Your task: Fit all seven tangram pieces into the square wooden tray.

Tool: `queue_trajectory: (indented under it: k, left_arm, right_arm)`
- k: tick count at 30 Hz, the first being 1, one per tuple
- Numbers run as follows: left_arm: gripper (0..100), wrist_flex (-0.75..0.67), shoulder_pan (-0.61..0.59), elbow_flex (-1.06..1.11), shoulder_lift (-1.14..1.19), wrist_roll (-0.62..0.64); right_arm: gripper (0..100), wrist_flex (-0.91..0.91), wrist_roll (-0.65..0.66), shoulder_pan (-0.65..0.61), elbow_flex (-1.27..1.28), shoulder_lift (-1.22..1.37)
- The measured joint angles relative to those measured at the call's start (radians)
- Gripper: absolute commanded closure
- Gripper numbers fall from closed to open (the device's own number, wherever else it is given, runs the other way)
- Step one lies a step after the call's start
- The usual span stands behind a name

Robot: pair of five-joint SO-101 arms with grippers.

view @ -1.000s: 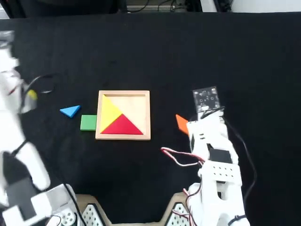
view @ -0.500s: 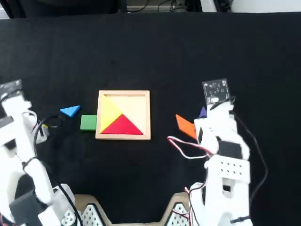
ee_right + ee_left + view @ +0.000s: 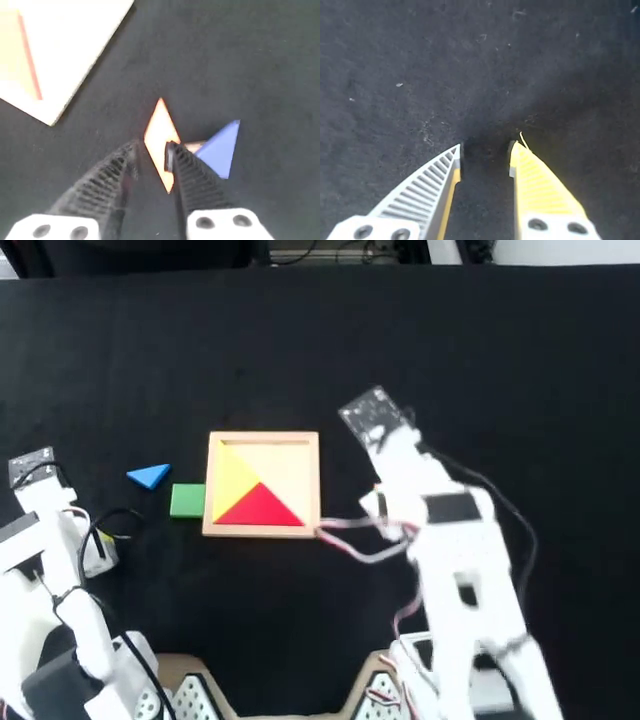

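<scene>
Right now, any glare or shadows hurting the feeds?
Right wrist view: glare washes the tray nearly white, orange piece pale too. Left wrist view: dark shadow on the cloth under the end effector tips. High view: even light, no glare.

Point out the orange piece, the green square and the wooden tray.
orange piece (image 3: 159,127): right wrist view, upper half.
green square (image 3: 188,500): high view, centre.
wooden tray (image 3: 263,438): high view, far rim.
</scene>
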Motion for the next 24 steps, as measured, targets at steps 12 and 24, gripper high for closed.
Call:
queue_trajectory:
  k: [12,24]
  left_arm:
    - [83,-0.244,0.130,0.195,-0.305,0.000]
    - [83,-0.282,0.296,0.405,-0.690,0.063]
  right_arm:
    - [90.6,0.002,0.190,-0.018,-0.150,0.390]
    - [81.5,0.035,0.445,0.114,-0.153,0.402]
